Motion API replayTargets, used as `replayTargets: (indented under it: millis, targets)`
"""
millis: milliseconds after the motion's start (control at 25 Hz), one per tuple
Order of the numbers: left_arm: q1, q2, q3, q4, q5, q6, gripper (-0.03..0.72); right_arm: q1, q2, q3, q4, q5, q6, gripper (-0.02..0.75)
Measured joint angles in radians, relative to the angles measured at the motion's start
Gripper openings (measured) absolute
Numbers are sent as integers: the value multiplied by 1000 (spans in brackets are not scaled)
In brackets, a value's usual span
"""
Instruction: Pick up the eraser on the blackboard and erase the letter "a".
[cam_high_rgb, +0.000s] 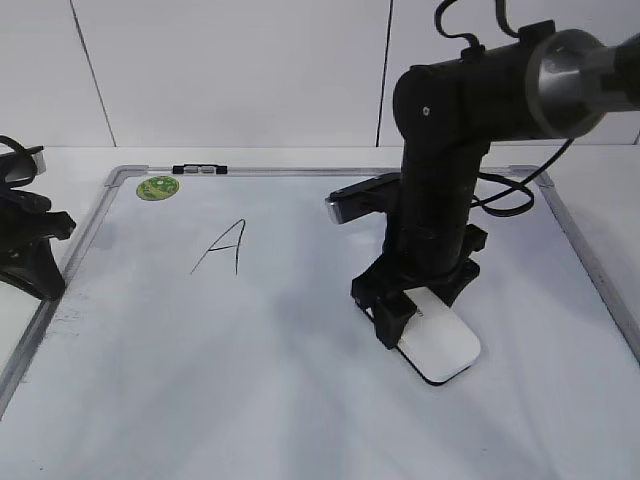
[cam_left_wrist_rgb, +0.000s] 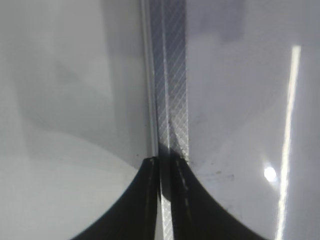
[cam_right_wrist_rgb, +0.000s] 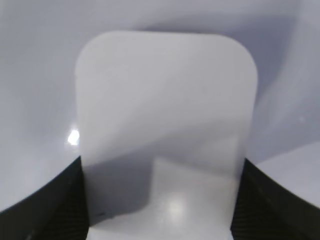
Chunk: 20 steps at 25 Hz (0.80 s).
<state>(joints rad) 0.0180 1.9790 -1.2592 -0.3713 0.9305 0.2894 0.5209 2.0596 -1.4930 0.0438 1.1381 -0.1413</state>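
Straddling the white rounded plastic eraser (cam_high_rgb: 440, 345) lying flat on the grey-framed white blackboard (cam_high_rgb: 300, 360), the right gripper (cam_high_rgb: 415, 310) is clasping its long sides, readying a flat wiping stroke.

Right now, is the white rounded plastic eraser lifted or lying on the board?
Lying flat on the whiteboard; the eraser sits between the right gripper fingers.

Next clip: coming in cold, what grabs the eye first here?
The big black right arm planted on the whiteboard, right of centre, its tool straddling the white eraser, which fills the right wrist view. Next, the lone capital "A" in black marker, left of centre, with a green sticker near the far left corner. The left tool sits idle over the board's left frame.
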Motion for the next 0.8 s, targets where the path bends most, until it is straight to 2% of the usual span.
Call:
replayTargets:
  millis: [480, 800]
  targets:
    - [0, 0, 0, -6, 0, 0, 34, -213, 0, -3, 0, -2, 2, 555]
    - [0, 0, 0, -7, 0, 0, 35, -214, 0, -5, 8, -2, -2, 555]
